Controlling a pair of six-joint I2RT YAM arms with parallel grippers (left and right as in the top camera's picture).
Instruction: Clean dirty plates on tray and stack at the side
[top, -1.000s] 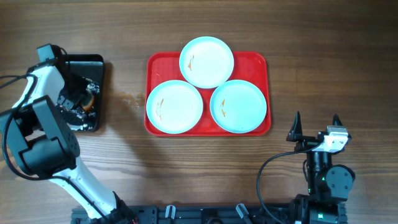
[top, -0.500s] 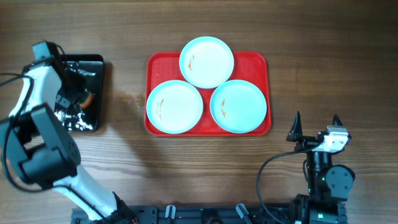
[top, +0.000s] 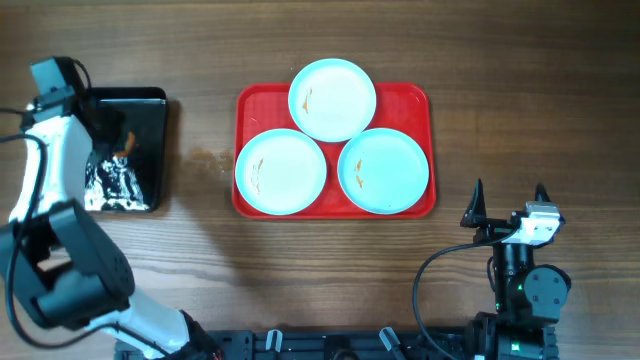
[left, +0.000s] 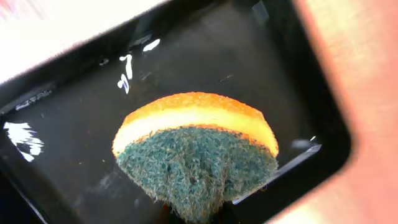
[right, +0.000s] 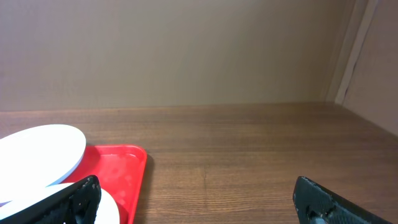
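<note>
Far left, overhead view: your left arm reaches over the black tray (top: 152, 108), which sits at the upper left of the bench (top: 200, 40). Your left pincer (top: 116, 138) is clamped tight on a sponge (left: 196, 158). In the left wrist view the sponge shows an orange top, a pale yellow band and a dark green scouring face, and the jaws pinch it at the bottom edge of the frame. The sponge hangs over the black tray's floor; you cannot tell whether it touches. The floor carries bright glints, and overhead a pale patch lies at the tray's lower end.

Centre: the red tray (top: 250, 100) lies flat on the bench, well apart from the black tray. All three plates (top: 332, 99) are on it in a triangle: one at the top middle, overhanging the tray's upper rim; one at lower left (top: 281, 172), overhanging the left rim; one at lower right (top: 383, 170). Their rims meet or overlap at the middle. Each has small orange-brown smears on its left half.

Lower right: your right pincer (top: 509, 203) is parked above the bench to the right of the red tray's lower right corner, near but apart from it. Its jaws stand spread wide with nothing between them. The right wrist view shows bare wood between the two fingertips, with the red tray's corner and plate edges at lower left.
</note>
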